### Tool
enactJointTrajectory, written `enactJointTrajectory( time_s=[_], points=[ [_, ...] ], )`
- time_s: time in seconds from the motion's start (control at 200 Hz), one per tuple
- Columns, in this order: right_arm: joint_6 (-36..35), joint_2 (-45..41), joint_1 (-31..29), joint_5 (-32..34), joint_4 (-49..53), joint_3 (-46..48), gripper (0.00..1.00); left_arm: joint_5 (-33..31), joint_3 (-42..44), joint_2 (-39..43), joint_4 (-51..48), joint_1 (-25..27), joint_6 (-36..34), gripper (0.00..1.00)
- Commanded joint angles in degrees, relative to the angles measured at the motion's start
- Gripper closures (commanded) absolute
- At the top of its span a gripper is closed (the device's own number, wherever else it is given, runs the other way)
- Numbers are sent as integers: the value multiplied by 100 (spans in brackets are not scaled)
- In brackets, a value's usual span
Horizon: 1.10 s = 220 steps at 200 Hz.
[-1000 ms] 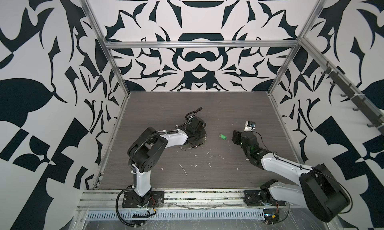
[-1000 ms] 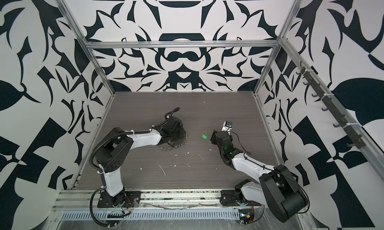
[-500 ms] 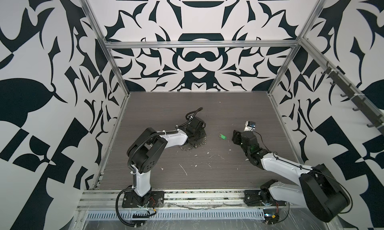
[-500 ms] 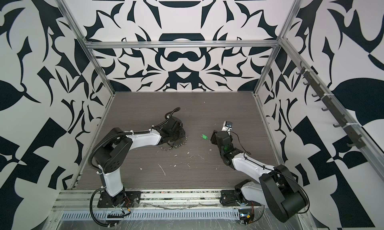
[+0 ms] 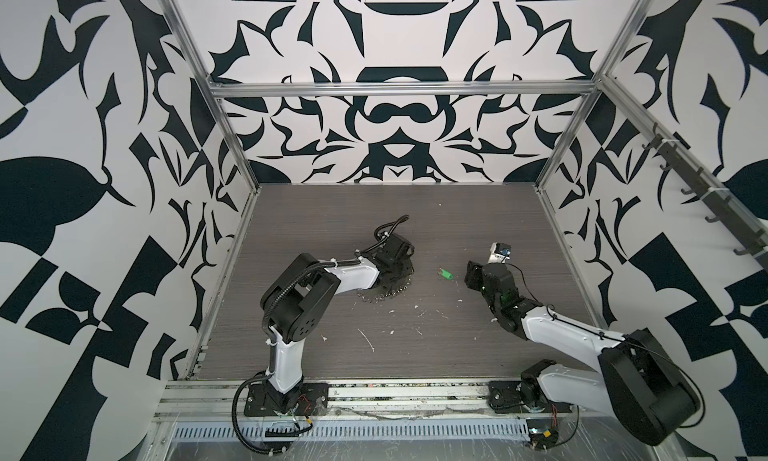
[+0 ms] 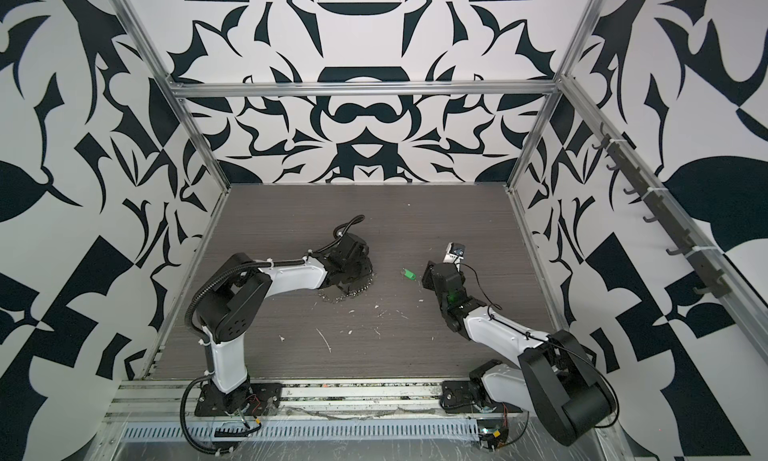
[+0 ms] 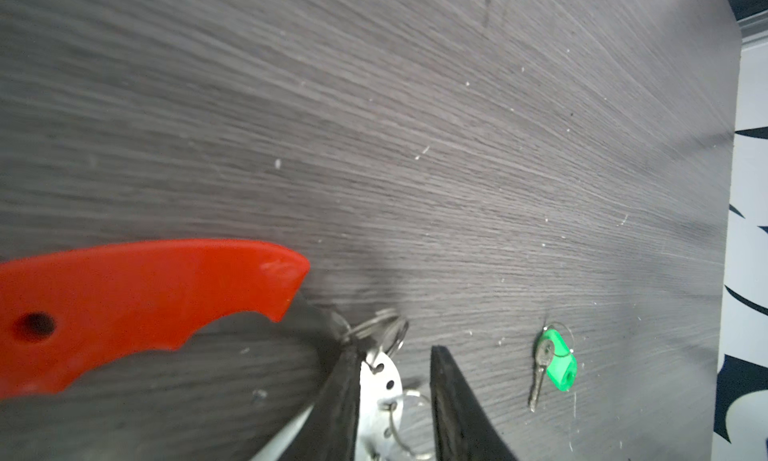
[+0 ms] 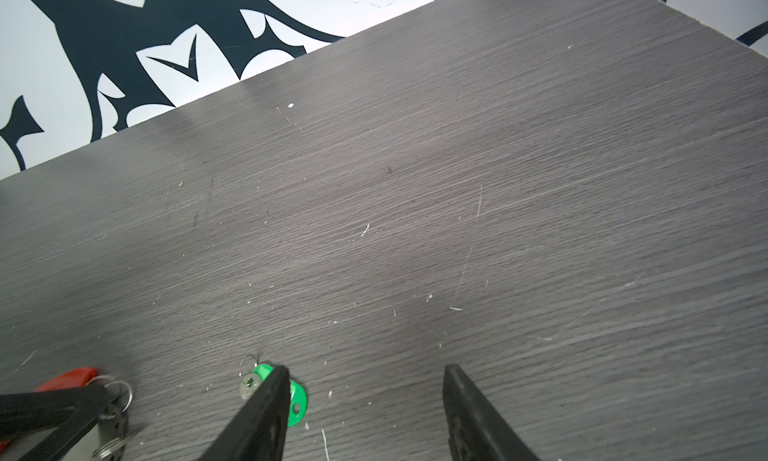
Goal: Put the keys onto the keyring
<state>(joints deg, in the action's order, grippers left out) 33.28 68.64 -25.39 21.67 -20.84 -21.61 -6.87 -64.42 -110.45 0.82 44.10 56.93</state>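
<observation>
The keys [image 5: 446,274], a green tag with a small silver key and a thin wire loop, lie flat near the middle of the dark wood-grain surface [image 5: 374,213], a little toward its right edge and apart from the keyring [image 5: 386,294]. The keyring lies left of the middle, its red curved piece [image 7: 137,305] flat on the surface. The left pincer [image 7: 392,351] stands over it at a narrow gap, with a holed silver strip [image 7: 380,390] and some rings between its fingers. Whether it pinches the strip cannot be told. The right pincer [image 8: 366,368] is spread wide and holds nothing. In the right wrist view one fingertip [image 8: 274,384] overlaps the tag's edge.
</observation>
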Motion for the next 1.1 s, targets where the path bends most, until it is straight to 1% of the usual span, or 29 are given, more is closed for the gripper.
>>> enactJointTrajectory(
  time_s=[0.0,0.34,0.495,0.705,0.82,0.955,1.095],
  points=[
    [56,-158,-20,101,-119,7,39,-163,-181,-125,-340,64,-101,68],
    [56,-180,-21,109,-113,23,42,-337,-255,-150,-547,114,-225,70],
    [56,-180,-19,118,-113,25,42,-375,-380,-178,-701,123,-457,69],
    [56,-177,-19,109,-121,24,42,-146,-476,-139,-465,121,-1575,66],
    [56,-178,-19,109,-121,22,42,53,-698,-222,-632,124,-2084,66],
    [39,-193,-19,111,-111,30,42,11,-885,-300,-893,126,-2312,67],
    [39,-216,-21,127,-129,38,42,60,-823,-190,-846,124,-2426,67]
  ],
)
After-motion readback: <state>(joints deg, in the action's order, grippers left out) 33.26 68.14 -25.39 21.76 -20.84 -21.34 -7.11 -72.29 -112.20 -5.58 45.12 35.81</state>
